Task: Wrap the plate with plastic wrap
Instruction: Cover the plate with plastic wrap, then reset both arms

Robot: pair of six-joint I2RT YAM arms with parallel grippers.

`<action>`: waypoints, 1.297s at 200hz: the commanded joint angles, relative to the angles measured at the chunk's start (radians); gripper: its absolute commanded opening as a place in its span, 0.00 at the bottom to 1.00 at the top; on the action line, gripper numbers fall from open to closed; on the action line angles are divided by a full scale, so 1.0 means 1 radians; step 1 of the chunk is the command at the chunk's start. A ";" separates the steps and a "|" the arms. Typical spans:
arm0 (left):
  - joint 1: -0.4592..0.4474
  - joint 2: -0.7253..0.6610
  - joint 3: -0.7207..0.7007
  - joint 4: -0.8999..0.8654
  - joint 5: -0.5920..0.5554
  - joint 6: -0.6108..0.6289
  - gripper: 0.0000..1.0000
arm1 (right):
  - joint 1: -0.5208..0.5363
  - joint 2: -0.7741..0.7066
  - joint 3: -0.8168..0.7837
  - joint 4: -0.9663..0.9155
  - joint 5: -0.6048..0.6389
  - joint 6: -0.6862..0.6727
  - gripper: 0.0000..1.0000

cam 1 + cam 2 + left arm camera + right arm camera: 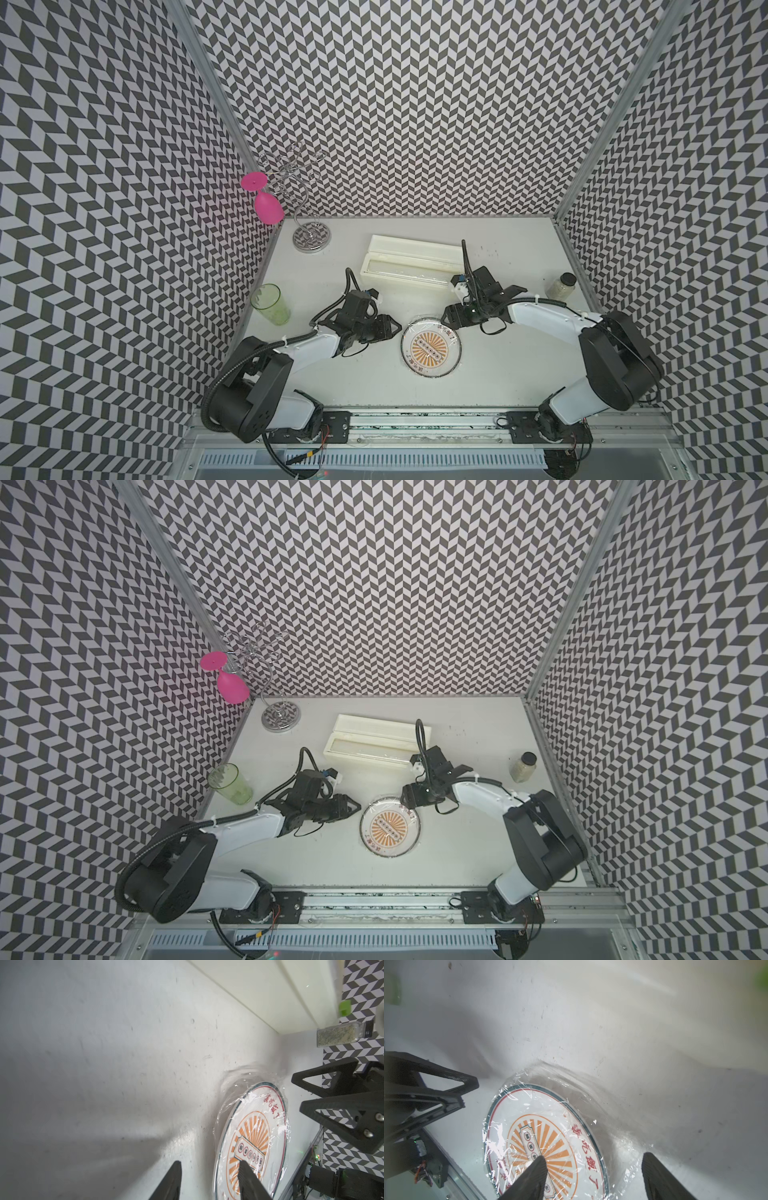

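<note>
- Seeing the plate (431,346) flat on the desk (498,374) toward 6 o'clock, I read the plastic wrap (623,1140) as draped over it, with loose film spilling toward 12.
- My left hand (208,1164) sits at the plate's 9 o'clock and my right hand (593,1156) at 1. Both have fingers apart and grip nothing, probably flanking the plate to tuck edges.
- Dispenser box (411,262) lies at 12, clear of the work.

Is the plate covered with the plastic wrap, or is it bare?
Covered. Crinkled, glossy plastic wrap lies across the plate and spills past its rim onto the table, in both wrist views.
</note>
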 commanded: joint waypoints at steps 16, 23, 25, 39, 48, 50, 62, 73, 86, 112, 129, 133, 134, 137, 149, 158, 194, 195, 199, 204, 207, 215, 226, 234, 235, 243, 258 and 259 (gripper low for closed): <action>0.010 -0.251 0.009 0.010 -0.130 0.113 0.55 | -0.022 -0.212 -0.008 0.036 0.071 0.074 0.74; 0.007 -0.313 -0.006 0.052 -0.193 0.153 0.57 | -0.037 -0.253 -0.027 0.077 0.139 0.112 0.75; 0.004 -0.332 -0.011 0.068 -0.215 0.167 0.57 | -0.041 -0.263 -0.032 0.090 0.165 0.122 0.75; -0.039 -0.449 -0.068 0.195 -0.417 0.313 0.64 | -0.091 -0.341 -0.090 0.212 0.331 0.157 0.76; -0.070 -0.494 -0.109 0.284 -0.607 0.413 0.72 | -0.105 -0.393 -0.159 0.358 0.464 0.120 0.77; -0.073 -0.501 -0.119 0.308 -0.646 0.432 0.73 | -0.107 -0.405 -0.181 0.402 0.496 0.105 0.77; -0.065 -0.502 -0.146 0.413 -0.839 0.537 0.74 | -0.109 -0.470 -0.309 0.662 0.712 0.040 0.79; -0.019 -0.475 -0.136 0.448 -0.986 0.571 0.74 | -0.118 -0.508 -0.428 0.926 0.863 -0.054 0.79; 0.084 -0.444 -0.146 0.476 -1.089 0.503 0.72 | -0.142 -0.495 -0.513 1.139 0.958 -0.164 0.80; 0.248 -0.431 -0.235 0.588 -1.096 0.396 0.67 | -0.190 -0.353 -0.507 1.128 1.041 -0.210 0.81; 0.270 -0.370 -0.274 0.689 -1.088 0.406 0.68 | -0.211 -0.271 -0.586 1.310 1.051 -0.218 0.81; 0.270 -0.343 -0.279 0.712 -1.092 0.433 0.68 | -0.217 -0.256 -0.601 1.346 1.047 -0.216 0.81; 0.270 -0.335 -0.279 0.727 -1.095 0.438 0.67 | -0.219 -0.252 -0.605 1.355 1.046 -0.217 0.81; 0.266 -0.316 -0.279 0.744 -1.099 0.459 0.67 | -0.225 -0.240 -0.618 1.388 1.039 -0.217 0.81; 0.270 -0.227 -0.286 0.819 -1.075 0.501 0.70 | -0.249 -0.195 -0.671 1.541 0.999 -0.260 0.81; 0.292 -0.144 -0.290 0.882 -1.037 0.511 0.72 | -0.261 -0.161 -0.708 1.656 0.991 -0.304 0.81; 0.423 0.057 -0.283 1.157 -0.740 0.608 0.81 | -0.317 -0.115 -0.671 1.632 0.893 -0.311 0.84; 0.430 0.060 -0.285 1.164 -0.726 0.605 0.81 | -0.319 -0.117 -0.671 1.627 0.890 -0.311 0.84; 0.459 0.078 -0.293 1.193 -0.678 0.588 0.81 | -0.327 -0.121 -0.646 1.607 0.876 -0.303 0.84; 0.488 0.106 -0.306 1.237 -0.635 0.569 0.82 | -0.337 -0.127 -0.635 1.585 0.857 -0.293 0.84; 0.500 0.126 -0.313 1.267 -0.618 0.560 0.83 | -0.345 -0.133 -0.633 1.571 0.842 -0.287 0.84; 0.507 0.174 -0.333 1.372 -0.545 0.584 0.93 | -0.365 -0.148 -0.628 1.532 0.798 -0.272 0.84; 0.508 0.229 -0.318 1.407 -0.480 0.612 1.00 | -0.386 -0.165 -0.631 1.510 0.747 -0.262 0.84; 0.511 0.232 -0.306 1.390 -0.455 0.617 1.00 | -0.392 -0.168 -0.638 1.524 0.731 -0.262 0.87; 0.512 0.230 -0.304 1.381 -0.454 0.616 1.00 | -0.393 -0.168 -0.639 1.525 0.729 -0.262 0.87; 0.515 0.204 -0.283 1.295 -0.448 0.609 1.00 | -0.395 -0.168 -0.636 1.519 0.710 -0.267 0.87; 0.517 0.222 -0.279 1.313 -0.451 0.611 1.00 | -0.404 -0.170 -0.636 1.516 0.640 -0.272 0.94; 0.517 0.224 -0.280 1.319 -0.451 0.612 1.00 | -0.405 -0.171 -0.638 1.518 0.636 -0.268 0.94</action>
